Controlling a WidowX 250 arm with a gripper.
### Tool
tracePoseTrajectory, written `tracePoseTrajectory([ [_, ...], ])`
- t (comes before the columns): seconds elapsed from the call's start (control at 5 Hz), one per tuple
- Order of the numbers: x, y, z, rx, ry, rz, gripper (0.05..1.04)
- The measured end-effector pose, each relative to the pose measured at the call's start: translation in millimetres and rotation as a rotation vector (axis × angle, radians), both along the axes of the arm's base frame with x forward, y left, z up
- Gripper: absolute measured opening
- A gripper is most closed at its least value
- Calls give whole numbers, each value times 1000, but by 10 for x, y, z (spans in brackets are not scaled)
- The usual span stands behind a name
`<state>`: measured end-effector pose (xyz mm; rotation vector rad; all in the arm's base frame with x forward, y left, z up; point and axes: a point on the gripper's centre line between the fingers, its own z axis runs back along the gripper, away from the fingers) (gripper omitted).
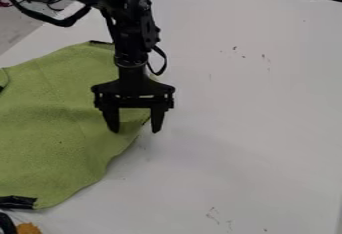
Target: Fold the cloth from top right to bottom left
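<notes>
The black gripper hangs over the right edge of the green cloth, its two fingers apart with the cloth's edge showing between them. One finger is over the cloth and the other is just off its right side, above the white table. The green cloth lies mostly flat on the left of the camera view, with a wavy right edge. Dark strips show at its top corner and at its lower left. Part of the cloth's upper right is hidden behind the arm. Whether the fingertips touch the cloth, I cannot tell.
The white table extends to the right of the cloth, with small dark marks on it. An orange-brown item and a black curved piece are at the bottom left corner. Cables hang by the arm at the upper left.
</notes>
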<state>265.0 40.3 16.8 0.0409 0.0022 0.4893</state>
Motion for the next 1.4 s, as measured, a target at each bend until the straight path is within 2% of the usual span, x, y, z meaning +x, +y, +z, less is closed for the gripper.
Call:
tracePoseTrajectory([
  [0.4, -12, -1, -117, -3, 26, 7, 969],
  [0.8, 1, -9, -115, -5, 19, 7, 379],
  [1.0, 26, -25, -80, -19, 26, 2, 163],
  [1.2, 72, 28, 41, -29, 23, 21, 71],
  [1.4, 115, 172, 206, -56, 4, 64, 64],
])
